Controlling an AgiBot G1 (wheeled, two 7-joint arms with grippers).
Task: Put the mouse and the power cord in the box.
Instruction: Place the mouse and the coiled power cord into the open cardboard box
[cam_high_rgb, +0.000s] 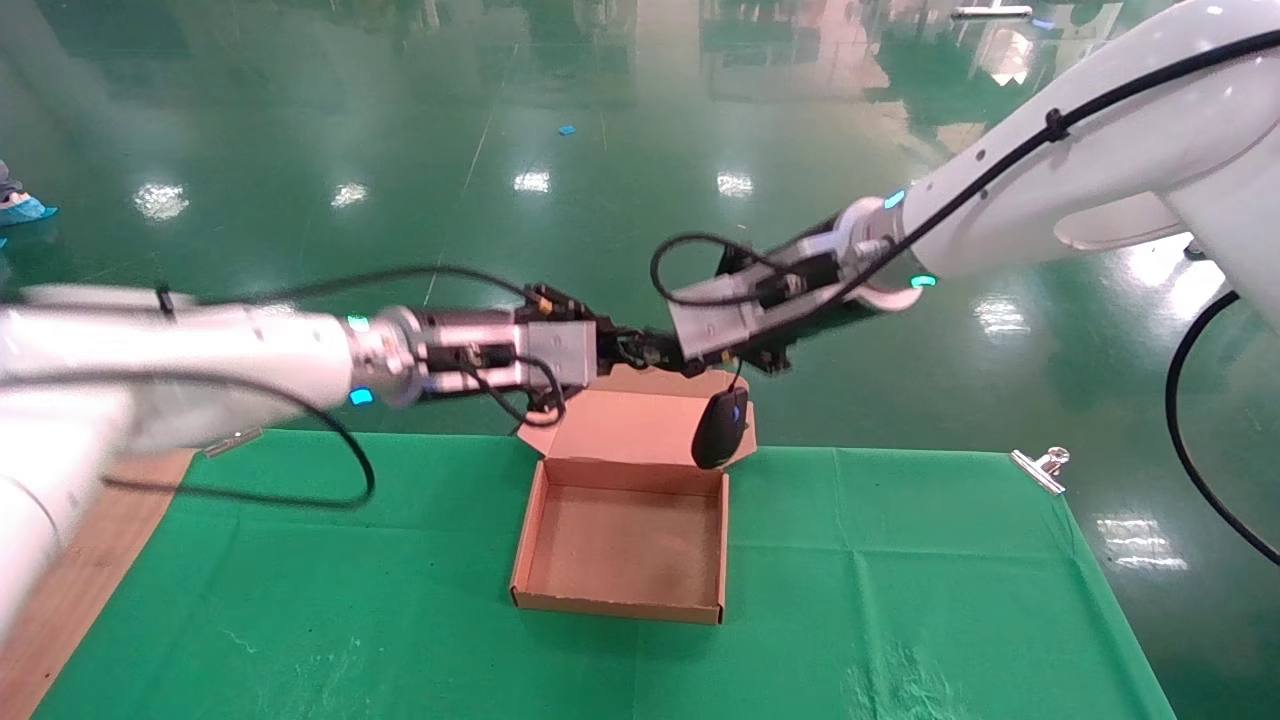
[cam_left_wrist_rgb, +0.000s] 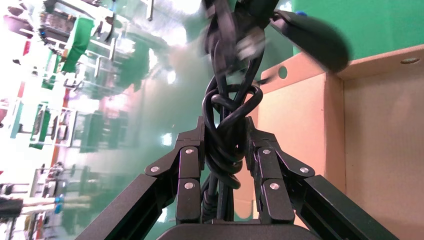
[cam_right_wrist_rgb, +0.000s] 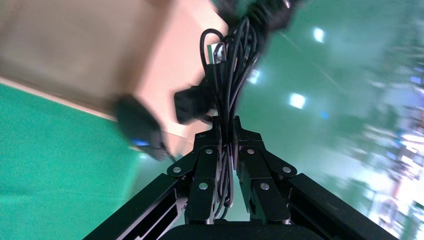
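Green-draped table, open box — left gripper clamps the power cord, right gripper the mouse's cable at 12 o'clock, mouse dangling — left gripper, right gripper.

A table covered by a green cloth carries the work, with bare wood showing along its left edge. Directly on the cloth sits one shallow square brown cardboard box, open, its hinged lid leaning back at the far side. A silvery metal clip pinches the cloth's far right corner.
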